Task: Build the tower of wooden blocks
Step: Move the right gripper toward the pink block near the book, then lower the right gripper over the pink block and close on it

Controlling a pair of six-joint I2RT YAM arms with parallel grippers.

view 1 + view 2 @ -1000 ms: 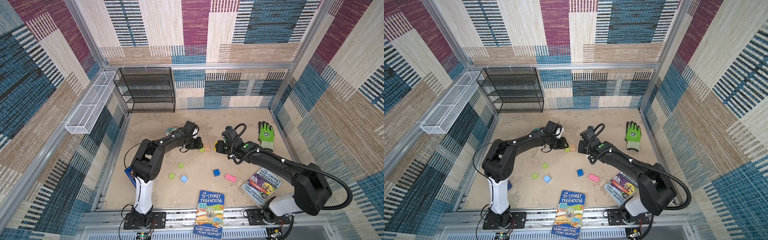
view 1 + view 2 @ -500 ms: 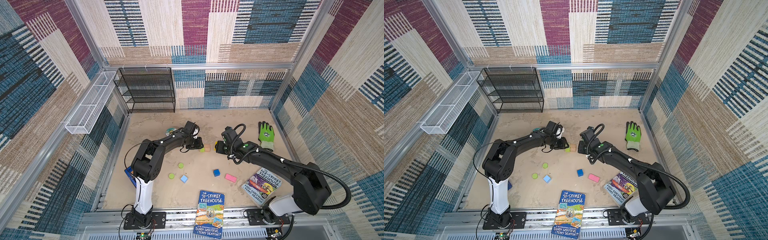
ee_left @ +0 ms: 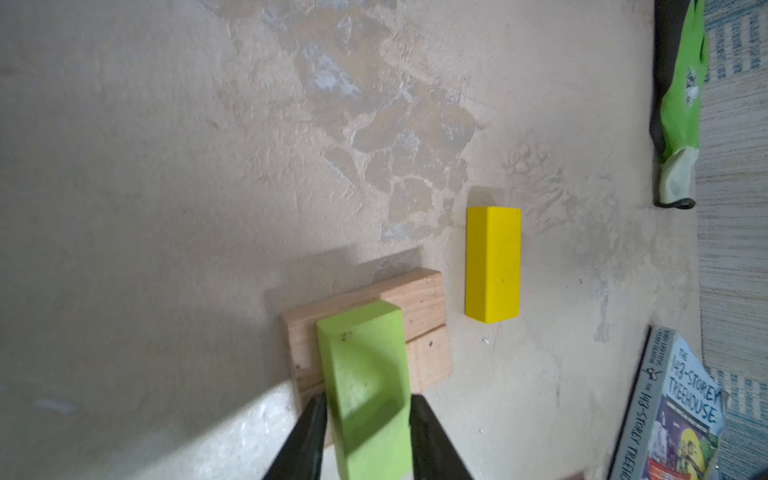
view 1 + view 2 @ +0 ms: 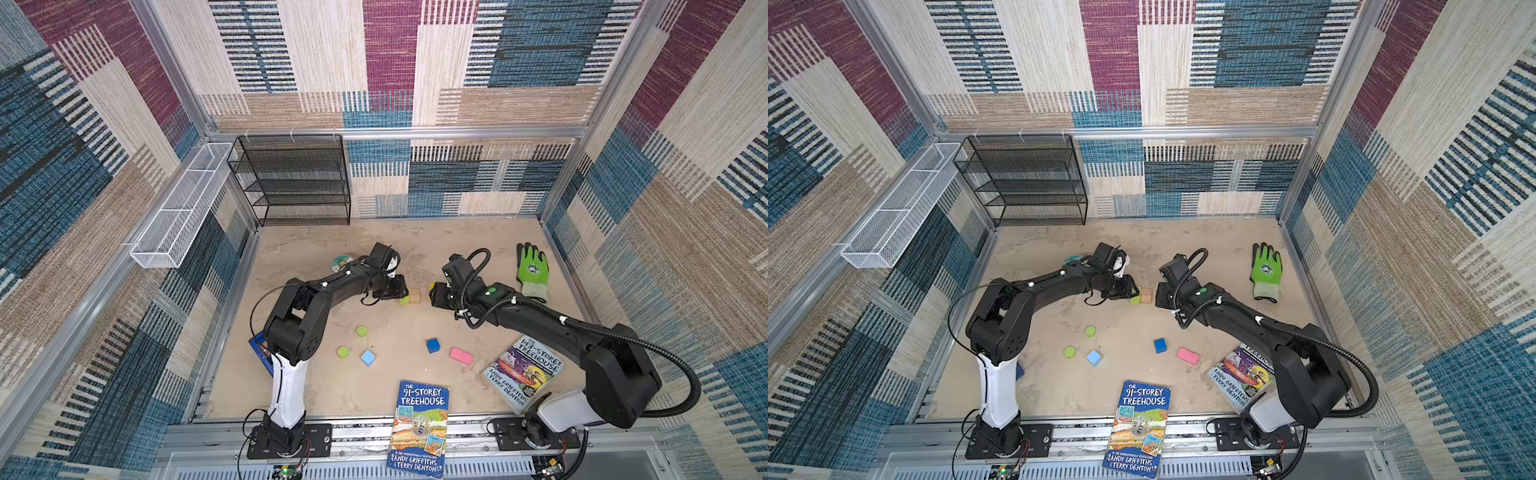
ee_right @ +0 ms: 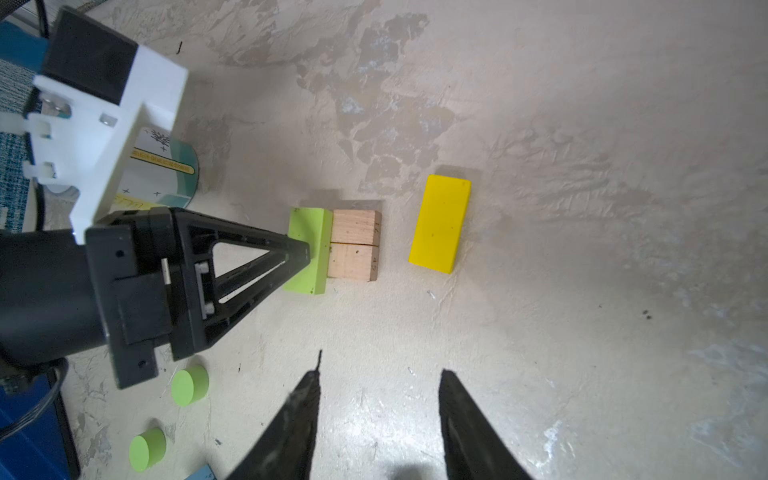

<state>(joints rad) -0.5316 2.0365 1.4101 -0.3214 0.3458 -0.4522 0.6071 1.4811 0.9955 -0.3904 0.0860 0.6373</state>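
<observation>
Your left gripper (image 3: 368, 399) is clamped on the lime block (image 5: 318, 270), one finger on each long side. The block is across the top of two tan bars (image 5: 353, 245) that lie flat on the table (image 5: 582, 291), touching each other along their length. From the left wrist view the lime block overlaps the bars, so you cannot tell whether it rests on them or is lifted a little. Your right gripper (image 5: 380, 374) hangs open with nothing between its jaws, low over bare table near the bars and the yellow block (image 5: 440, 224). That block lies flat just beyond the bars, apart from them. Further toward the front in both top views, the loose pieces are scattered: two lime round pieces (image 4: 362, 331) (image 4: 343, 352), a light-blue cube (image 4: 368, 357) close to them, then a dark-blue cube (image 4: 432, 345) and a pink block (image 4: 461, 356). A round tin (image 5: 166, 174) stands behind the left arm. A green glove (image 4: 532, 270) lies near the right wall. Two books (image 4: 419, 428) (image 4: 525, 374) lie at the front, and a blue case (image 4: 259, 347) sits beside the left arm's base.
</observation>
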